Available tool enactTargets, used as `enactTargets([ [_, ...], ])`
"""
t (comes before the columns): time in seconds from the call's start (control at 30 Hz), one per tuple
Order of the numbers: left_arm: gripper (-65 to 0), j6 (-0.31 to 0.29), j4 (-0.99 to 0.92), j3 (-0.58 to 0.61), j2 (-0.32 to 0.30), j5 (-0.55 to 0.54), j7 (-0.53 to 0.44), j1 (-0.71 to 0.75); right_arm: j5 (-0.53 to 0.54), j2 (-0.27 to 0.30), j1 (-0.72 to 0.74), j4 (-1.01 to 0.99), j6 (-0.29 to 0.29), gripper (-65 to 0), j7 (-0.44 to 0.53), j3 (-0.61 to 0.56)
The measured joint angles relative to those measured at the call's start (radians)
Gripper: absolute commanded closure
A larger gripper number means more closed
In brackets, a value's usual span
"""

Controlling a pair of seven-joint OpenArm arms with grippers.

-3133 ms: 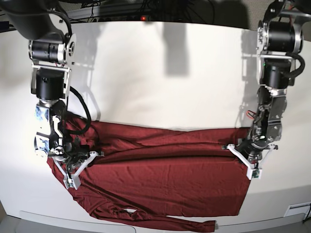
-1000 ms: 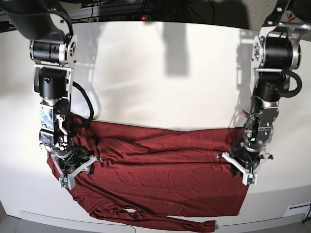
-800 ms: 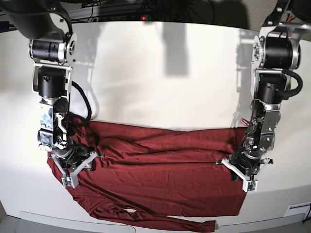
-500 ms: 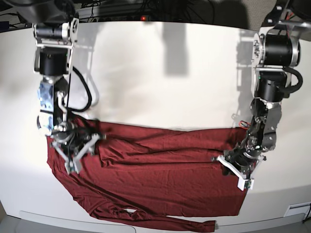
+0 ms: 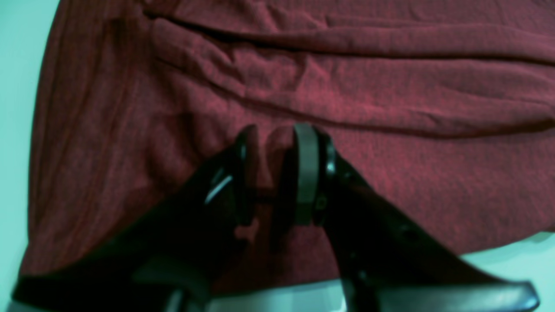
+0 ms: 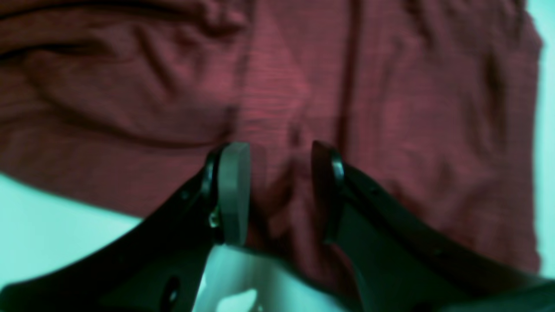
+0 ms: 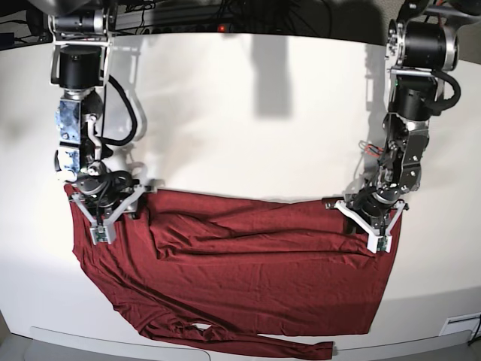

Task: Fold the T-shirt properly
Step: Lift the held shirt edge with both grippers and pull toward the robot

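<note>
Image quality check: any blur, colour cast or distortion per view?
Left wrist: table tinted teal, gripper soft, shirt weave fairly sharp. Right wrist: same teal cast, shirt and gripper smeared. Base: sharp, neutral colour, table edges bowed by the wide lens, hard arm shadows on it.

The right wrist view is soft and blurred, so the weave of the T-shirt is smeared. Between the fingers of the left gripper a pinch of cloth shows; past them the frame's edge cuts the garment off. The right gripper is part open and does not clamp the fabric.
</note>
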Motion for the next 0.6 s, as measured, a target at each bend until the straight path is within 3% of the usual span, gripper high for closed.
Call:
enactTargets([
  [0.13, -14.1, 0.0, 0.0, 0.0, -0.009, 0.0, 0.003, 0.0, -0.002, 0.019, -0.001, 0.0, 0.0, -23.7, -0.011, 0.002],
  [0.33, -14.1, 0.0, 0.0, 0.0, -0.011, 0.0, 0.003, 0.0, -0.002, 0.005, -0.001, 0.0, 0.028, -22.7, -0.014, 0.0],
  [0.47, -14.1, 0.0, 0.0, 0.0, -0.011, 0.0, 0.003, 0.0, -0.002, -0.006, 0.0, 0.0, 0.031, -13.4, -0.015, -0.002],
  [0.57, -14.1, 0.0, 0.0, 0.0, -0.011, 0.0, 0.003, 0.0, -0.003, -0.005, -0.001, 0.0, 0.031, 0.0, -0.014, -0.002],
  [0.6, -14.1, 0.0, 0.0, 0.0, -0.011, 0.0, 0.003, 0.0, -0.005, -0.005, -0.001, 0.0, 0.031, 0.0, -0.014, -0.001],
])
